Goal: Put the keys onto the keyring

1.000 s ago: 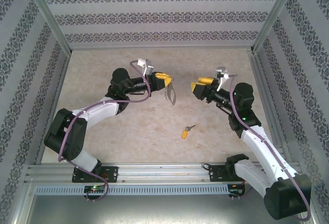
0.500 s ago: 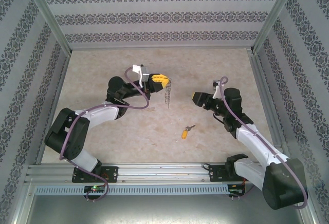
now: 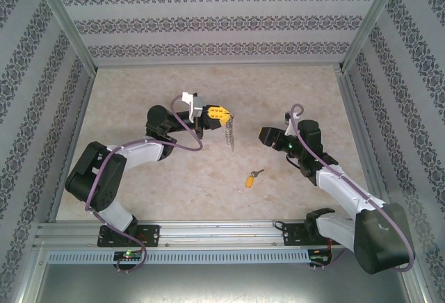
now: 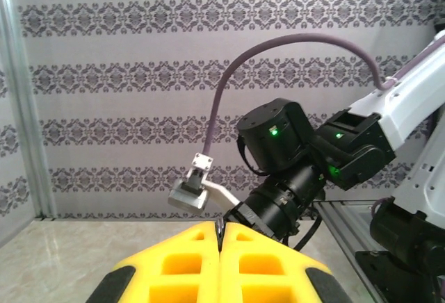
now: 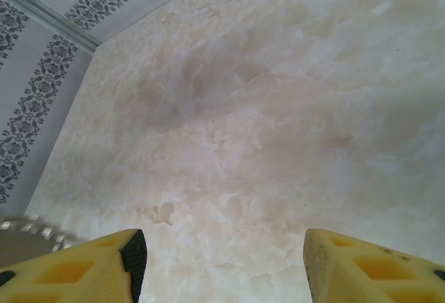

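Observation:
My left gripper [image 3: 220,113] hovers over the middle of the table, its yellow fingers [image 4: 174,265] pressed shut on the keyring [image 3: 229,133]. The keyring's dark loop and silvery chain links dangle below the fingers, and a thin dark edge of it [image 4: 221,228] pokes up between the pads. The key [image 3: 254,177], with a yellow-orange head and short silver blade, lies flat on the table nearer the front. My right gripper [image 3: 268,136] is to the right of the keyring and behind the key, tipped down toward the table. It [image 5: 219,251] is open over bare marble with nothing between its fingers.
The marble tabletop [image 3: 278,87] is fenced by patterned walls [image 3: 208,25] and metal corner posts. An aluminium rail [image 3: 222,232] carrying both arm bases runs along the front edge. In the left wrist view the right arm's forearm and camera [image 4: 292,171] stand close in front.
The right arm has dropped and shifted slightly forward, tipping its open gripper down toward the table. The left gripper has turned slightly, and the hanging keyring has swung with it.

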Motion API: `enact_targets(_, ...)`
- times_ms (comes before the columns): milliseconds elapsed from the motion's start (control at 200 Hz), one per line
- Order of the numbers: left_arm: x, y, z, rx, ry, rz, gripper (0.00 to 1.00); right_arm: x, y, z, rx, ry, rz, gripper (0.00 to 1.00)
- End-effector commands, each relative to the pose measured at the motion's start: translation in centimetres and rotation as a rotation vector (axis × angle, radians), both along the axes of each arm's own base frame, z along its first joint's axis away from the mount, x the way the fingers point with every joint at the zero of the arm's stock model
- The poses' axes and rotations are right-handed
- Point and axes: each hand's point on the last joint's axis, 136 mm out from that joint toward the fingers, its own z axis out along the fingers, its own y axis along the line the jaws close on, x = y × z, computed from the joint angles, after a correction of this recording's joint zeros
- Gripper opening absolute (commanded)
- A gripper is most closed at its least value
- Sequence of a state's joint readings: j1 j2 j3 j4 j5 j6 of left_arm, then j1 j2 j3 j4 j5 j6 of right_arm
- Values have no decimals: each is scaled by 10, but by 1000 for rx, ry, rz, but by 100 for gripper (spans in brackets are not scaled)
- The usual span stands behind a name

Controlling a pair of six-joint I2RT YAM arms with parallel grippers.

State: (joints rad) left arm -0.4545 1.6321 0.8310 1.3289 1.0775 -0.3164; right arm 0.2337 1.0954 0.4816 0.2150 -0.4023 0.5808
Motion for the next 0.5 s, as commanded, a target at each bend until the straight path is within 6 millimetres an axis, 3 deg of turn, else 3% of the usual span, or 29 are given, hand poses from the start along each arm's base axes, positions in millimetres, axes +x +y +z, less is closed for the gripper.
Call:
enact_targets(0,-19,-6,25,-33,-63,-104,0,8,1,7,-8,-34,-12,62)
enact_targets(495,-24,-15,74,-119,156,-184,0,12,6,12,-6,-53,0,62)
